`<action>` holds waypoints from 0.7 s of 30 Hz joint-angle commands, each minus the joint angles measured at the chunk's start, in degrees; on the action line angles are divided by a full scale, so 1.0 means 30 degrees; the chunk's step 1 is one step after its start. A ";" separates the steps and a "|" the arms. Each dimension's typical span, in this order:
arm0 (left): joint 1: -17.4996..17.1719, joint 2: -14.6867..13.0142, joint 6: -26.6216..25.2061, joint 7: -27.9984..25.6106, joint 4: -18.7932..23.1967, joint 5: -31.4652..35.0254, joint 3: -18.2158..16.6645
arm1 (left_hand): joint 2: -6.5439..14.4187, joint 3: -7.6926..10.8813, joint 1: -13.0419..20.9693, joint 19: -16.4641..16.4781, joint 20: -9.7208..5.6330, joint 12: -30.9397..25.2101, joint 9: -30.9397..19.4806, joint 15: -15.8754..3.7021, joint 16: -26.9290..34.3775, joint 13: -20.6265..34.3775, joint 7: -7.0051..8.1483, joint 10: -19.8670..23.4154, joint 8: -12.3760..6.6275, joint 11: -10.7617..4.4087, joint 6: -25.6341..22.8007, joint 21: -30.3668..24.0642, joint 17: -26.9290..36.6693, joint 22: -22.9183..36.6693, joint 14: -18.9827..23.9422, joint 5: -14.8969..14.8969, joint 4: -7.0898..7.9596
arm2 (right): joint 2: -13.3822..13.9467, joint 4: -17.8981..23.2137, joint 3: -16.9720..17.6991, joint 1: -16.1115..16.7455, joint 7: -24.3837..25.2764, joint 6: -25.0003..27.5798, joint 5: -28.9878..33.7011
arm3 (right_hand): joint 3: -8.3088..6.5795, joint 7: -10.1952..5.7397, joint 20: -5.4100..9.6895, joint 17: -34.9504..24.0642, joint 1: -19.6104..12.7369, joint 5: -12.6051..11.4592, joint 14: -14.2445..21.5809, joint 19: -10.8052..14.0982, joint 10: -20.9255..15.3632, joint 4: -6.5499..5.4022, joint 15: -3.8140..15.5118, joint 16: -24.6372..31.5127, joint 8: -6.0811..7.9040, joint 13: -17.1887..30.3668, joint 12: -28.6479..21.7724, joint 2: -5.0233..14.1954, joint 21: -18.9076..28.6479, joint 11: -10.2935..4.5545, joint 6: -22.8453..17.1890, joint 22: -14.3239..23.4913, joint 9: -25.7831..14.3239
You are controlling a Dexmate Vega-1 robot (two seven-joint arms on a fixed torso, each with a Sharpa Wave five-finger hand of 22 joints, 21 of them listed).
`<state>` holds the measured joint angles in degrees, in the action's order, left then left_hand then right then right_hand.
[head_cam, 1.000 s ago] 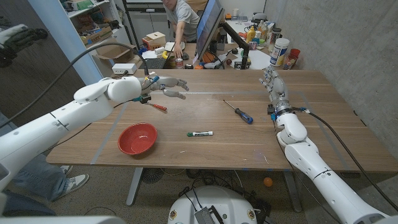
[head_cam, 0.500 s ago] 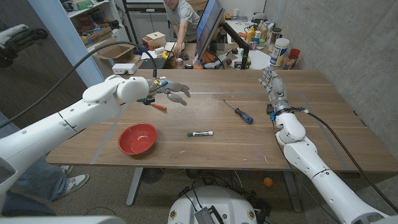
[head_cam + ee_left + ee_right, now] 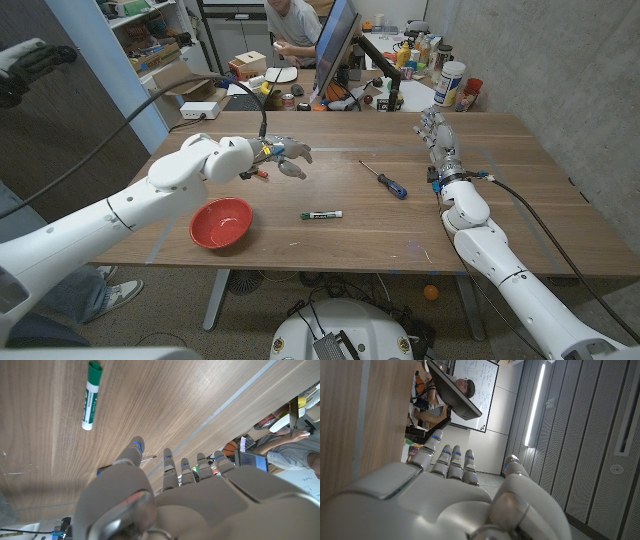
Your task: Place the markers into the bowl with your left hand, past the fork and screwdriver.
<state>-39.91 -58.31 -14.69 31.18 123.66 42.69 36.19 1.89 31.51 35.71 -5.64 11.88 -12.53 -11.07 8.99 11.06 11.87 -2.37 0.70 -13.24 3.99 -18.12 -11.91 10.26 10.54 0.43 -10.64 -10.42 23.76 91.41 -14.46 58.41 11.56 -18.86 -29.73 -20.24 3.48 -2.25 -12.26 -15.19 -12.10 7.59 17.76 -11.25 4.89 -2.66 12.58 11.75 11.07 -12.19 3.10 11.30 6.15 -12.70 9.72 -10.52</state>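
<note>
Wooden table (image 3: 330, 240) w/ tape lines, cluttered office behind, person (image 3: 292, 22) sitting at back. Green marker (image 3: 321, 215) lying mid-table, right of red bowl (image 3: 221, 221); screwdriver (image 3: 384, 180) further right. Left wrist view is catching marker's label up close. Left hand (image 3: 283, 157) is hovering, fingers spread, holding nothing; it's moved right since before, now hiding most of the red-handled tool (image 3: 262, 174). Right hand (image 3: 434, 134) is standing upright, fingers loose, nothing held.

1 green marker (image 3: 321, 215), 1 red-handled tool (image 3: 262, 174), 1 bowl (image 3: 221, 222), 1 screwdriver (image 3: 384, 179)
</note>
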 commanded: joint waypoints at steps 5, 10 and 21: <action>-0.2933 0.1089 -0.1325 -0.1190 0.1565 0.2080 -0.0359 | -0.0221 -0.0115 0.0451 0.0361 0.0054 -0.0105 -0.0079 0.0162 0.0105 0.0106 -0.0280 -0.0041 -0.0144 0.0457 -0.0173 -0.0152 0.0108 0.0063 0.0229 0.0009 0.0021 | 0.0238 0.0001 0.0053 -0.0044 -0.0624 0.0218 -0.0363 | 0.0067 -0.0081 0.0004 -0.0048 0.0192 -0.0144 0.0235 0.0133 -0.0221 -0.0019 -0.0051 0.0091 -0.0048 0.0029 0.0020 -0.0025 0.0032 0.0022 -0.0135 0.0055 -0.0052; -0.3351 0.1454 -0.1691 -0.1172 0.1764 0.2291 -0.0275 | -0.0333 -0.0102 0.0730 0.0390 0.0078 -0.0058 -0.0091 0.0262 0.0035 0.0115 -0.0240 -0.0215 -0.0196 0.0497 -0.0335 -0.0132 0.0110 0.0053 0.0088 0.0004 -0.0018 | 0.0252 -0.0054 -0.0003 -0.0165 -0.0845 0.0302 -0.0421 | 0.0078 -0.0093 -0.0005 -0.0048 0.0208 -0.0147 0.0247 0.0132 -0.0198 -0.0010 -0.0066 0.0085 -0.0059 0.0030 0.0042 -0.0039 0.0025 -0.0006 -0.0135 0.0056 -0.0052; -0.4060 0.2615 -0.3521 -0.0597 0.2220 0.4078 0.0486 | -0.0676 -0.0163 0.1254 0.0366 0.0131 -0.0112 -0.0112 0.0718 -0.0003 0.0132 -0.0642 -0.0208 -0.0318 0.0883 -0.0725 -0.0076 0.0115 0.0063 -0.0019 0.0017 -0.0010 | 0.0170 -0.0259 0.0000 -0.0293 -0.1069 0.0329 -0.0537 | 0.0100 -0.0111 -0.0035 -0.0047 0.0232 -0.0153 0.0293 0.0147 -0.0218 0.0012 -0.0074 0.0084 -0.0078 0.0032 0.0055 -0.0076 0.0022 0.0006 -0.0136 0.0057 -0.0052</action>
<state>-49.37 -53.62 -20.54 28.35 128.76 50.08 35.82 -0.09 31.36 38.59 -4.80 12.10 -12.81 -11.06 10.37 11.06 12.14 -3.82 -0.26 -13.80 5.94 -19.58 -11.92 10.55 10.53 0.13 -10.64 -10.27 24.38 91.19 -14.43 57.89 9.20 -18.08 -30.89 -20.24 3.48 -2.25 -12.27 -14.81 -12.10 8.00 17.76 -11.49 4.89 -2.65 12.58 11.58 11.06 -12.19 2.71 11.30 6.38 -12.70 9.72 -10.52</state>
